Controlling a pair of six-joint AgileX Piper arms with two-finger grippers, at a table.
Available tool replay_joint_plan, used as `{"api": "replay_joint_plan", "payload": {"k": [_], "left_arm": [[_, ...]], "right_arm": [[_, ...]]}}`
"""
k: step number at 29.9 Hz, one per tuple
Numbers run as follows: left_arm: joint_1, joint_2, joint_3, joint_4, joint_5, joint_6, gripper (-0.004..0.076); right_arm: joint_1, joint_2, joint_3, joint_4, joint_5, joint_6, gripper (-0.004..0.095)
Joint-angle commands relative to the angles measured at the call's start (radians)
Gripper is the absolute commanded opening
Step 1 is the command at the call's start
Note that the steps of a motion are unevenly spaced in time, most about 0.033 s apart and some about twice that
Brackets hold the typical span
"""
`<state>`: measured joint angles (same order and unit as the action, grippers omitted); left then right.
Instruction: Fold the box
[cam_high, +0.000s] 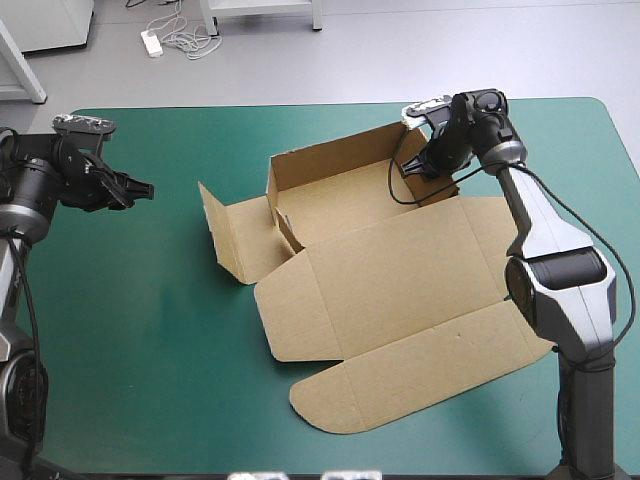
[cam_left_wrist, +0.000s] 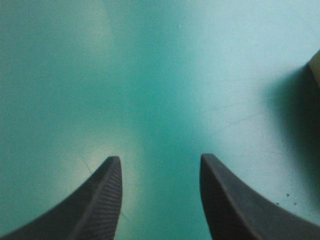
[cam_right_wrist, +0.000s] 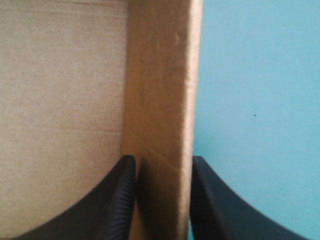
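Box (cam_high: 400, 270) is sitting mid-table on the teal-green cover (cam_high: 120, 330), and I'm reading it as roughly half formed.

Far wall (cam_high: 330, 165) is standing upright. Right side wall (cam_right_wrist: 160, 100) is standing up too, and the right gripper (cam_high: 432, 168) is working on it. In the right wrist view its black fingers are sitting astride that wall, one inside the tray and one outside over the cover, pinching the board between them. The wall is looking doubled over there, so it's probably pressing or tucking that fold. That's my guess, not confirmed.

Left side panel (cam_high: 232, 235) is splaying outward, only partly raised and not tucked. Lid (cam_high: 420, 340) with its rounded front flap is lying flat toward the near edge.

Left gripper (cam_high: 138, 188) is hovering over bare cover well to the left of the box, fingers spread apart, holding nothing. Only a sliver of box edge is showing in its wrist view.

What's looking left to do: finishing the right wall tuck, then raising and tucking the left side. The left arm is looking free for that.
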<state>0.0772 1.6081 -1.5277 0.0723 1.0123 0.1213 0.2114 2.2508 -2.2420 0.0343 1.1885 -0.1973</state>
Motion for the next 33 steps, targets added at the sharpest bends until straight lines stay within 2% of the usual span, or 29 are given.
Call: {"api": "replay_joint_plan", "payload": {"k": [1, 2, 3, 10, 15, 24, 29, 31, 33], "left_arm": [[0.000, -0.043, -0.033, -0.006, -0.035, 0.003, 0.0349], [0.000, -0.043, -0.033, -0.006, -0.035, 0.003, 0.0349], [0.000, -0.043, -0.033, -0.006, -0.035, 0.003, 0.0349], [0.000, -0.043, -0.033, -0.006, -0.040, 0.003, 0.0349], [0.000, -0.043, -0.033, -0.043, -0.045, 0.003, 0.0349], [0.000, -0.043, -0.033, -0.059, -0.047, 0.019, 0.0349], [0.002, -0.041, -0.033, -0.051, -0.057, 0.019, 0.0349], [0.018, -0.035, -0.033, -0.059, -0.085, 0.019, 0.0349], [0.045, -0.030, -0.033, -0.097, -0.095, 0.019, 0.0349]], "right_arm": [[-0.005, -0.065, -0.033, 0.001, -0.018, 0.000, 0.0074], [-0.005, -0.065, -0.033, 0.001, -0.016, 0.000, 0.0007], [-0.005, -0.065, -0.033, 0.001, -0.011, 0.000, -0.0016], [-0.012, -0.077, -0.033, 0.001, 0.039, 0.033, -0.0014], [-0.040, -0.146, -0.031, 0.080, 0.060, 0.052, -0.0018], [-0.048, -0.307, -0.031, 0.019, 0.060, 0.079, -0.0018], [-0.094, -0.388, -0.031, 0.022, 0.060, 0.084, -0.0018], [-0.129, -0.415, -0.031, 0.042, 0.060, 0.086, -0.0017], [-0.168, -0.440, -0.031, 0.111, 0.060, 0.078, -0.0018]]}}
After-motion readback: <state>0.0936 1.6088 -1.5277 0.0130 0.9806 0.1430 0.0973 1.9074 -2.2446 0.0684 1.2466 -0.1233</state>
